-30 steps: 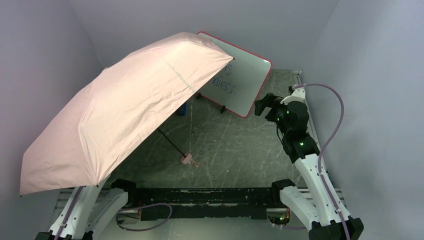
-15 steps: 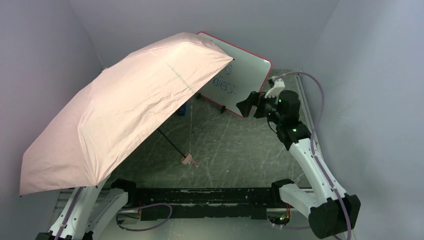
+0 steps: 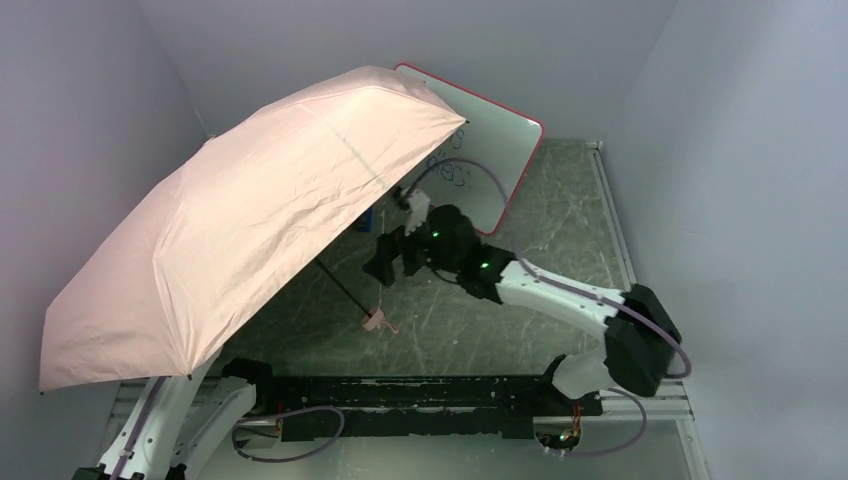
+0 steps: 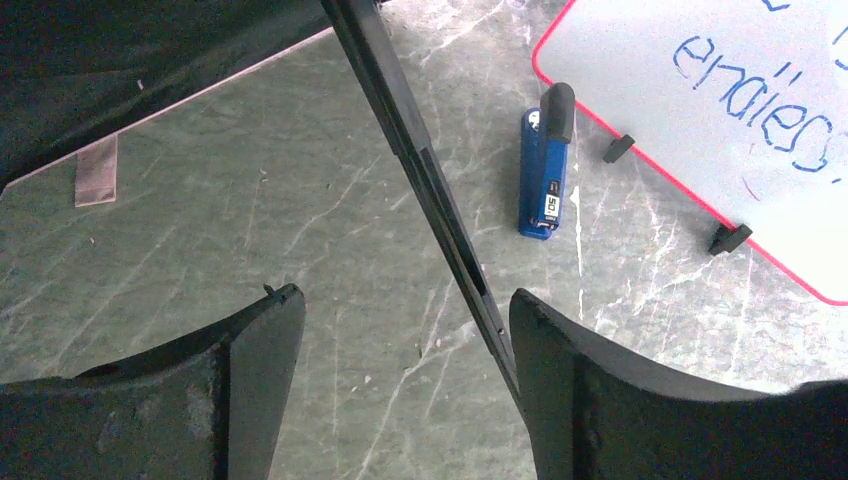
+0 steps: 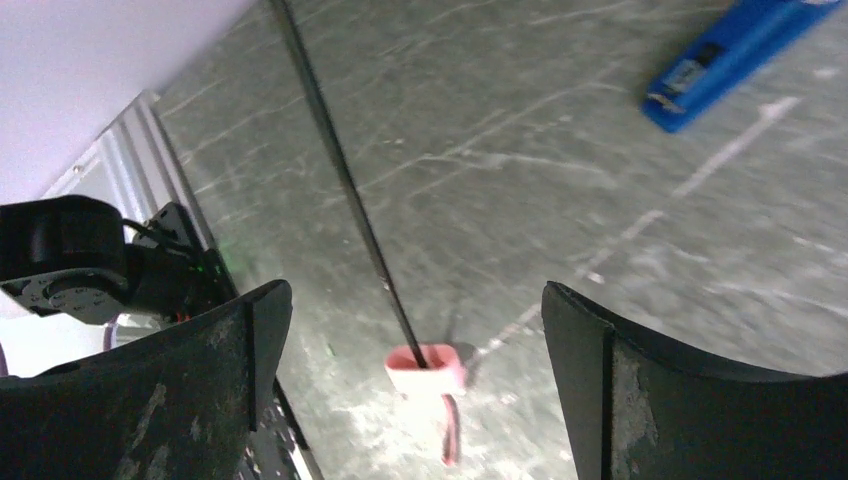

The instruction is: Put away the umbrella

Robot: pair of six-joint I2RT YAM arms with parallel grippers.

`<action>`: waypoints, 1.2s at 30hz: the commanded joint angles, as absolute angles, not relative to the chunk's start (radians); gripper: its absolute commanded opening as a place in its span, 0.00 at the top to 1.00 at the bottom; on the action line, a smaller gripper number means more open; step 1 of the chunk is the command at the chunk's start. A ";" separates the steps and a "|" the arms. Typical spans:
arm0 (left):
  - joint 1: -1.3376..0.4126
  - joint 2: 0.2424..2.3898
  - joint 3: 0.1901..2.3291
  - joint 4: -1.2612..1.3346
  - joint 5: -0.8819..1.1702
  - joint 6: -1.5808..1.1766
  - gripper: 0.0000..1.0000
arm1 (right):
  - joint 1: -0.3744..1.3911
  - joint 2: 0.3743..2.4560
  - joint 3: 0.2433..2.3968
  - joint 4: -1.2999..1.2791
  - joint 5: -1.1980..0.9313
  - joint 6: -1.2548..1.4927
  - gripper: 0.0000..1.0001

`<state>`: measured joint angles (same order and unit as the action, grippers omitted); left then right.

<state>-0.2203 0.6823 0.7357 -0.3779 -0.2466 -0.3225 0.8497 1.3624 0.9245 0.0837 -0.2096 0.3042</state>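
The umbrella stands open, and its pale pink canopy (image 3: 240, 220) covers the left half of the table. Its slim black shaft (image 3: 345, 285) slants down to the small pink handle (image 3: 375, 318), which rests on the table. My right gripper (image 3: 385, 262) hovers open behind the handle. In the right wrist view the shaft (image 5: 330, 140) and handle (image 5: 427, 368) lie between the wide-apart fingers of that gripper (image 5: 415, 287), untouched. My left gripper (image 4: 405, 293) is open under the canopy and hidden from the top view. The black umbrella shaft (image 4: 420, 170) runs down behind its right fingertip (image 4: 560, 380).
A red-framed whiteboard (image 3: 490, 160) with blue writing stands at the back on small black feet (image 4: 728, 238). In front of it a blue object with a black cap (image 4: 545, 175) lies on the marbled table (image 3: 560, 230). Walls close in on both sides.
My right arm has swung from the back right beside the whiteboard across to the middle, and its open gripper now hangs behind the handle. The umbrella has not moved.
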 commanded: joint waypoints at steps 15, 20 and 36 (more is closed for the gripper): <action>-0.215 0.664 0.730 -0.325 -0.222 -0.342 0.22 | 1.086 1.816 1.075 0.585 -0.108 0.137 0.06; -0.216 0.664 0.729 -0.322 -0.219 -0.342 0.22 | 1.085 1.889 1.140 0.548 -0.126 0.127 0.18; -0.216 0.661 0.724 -0.315 -0.218 -0.347 0.23 | 1.083 2.034 1.313 0.459 -0.168 0.115 0.58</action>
<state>-0.2203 0.6773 0.7288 -0.3634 -0.2390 -0.3298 1.0832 2.0037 1.2545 0.4866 -0.1429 0.1299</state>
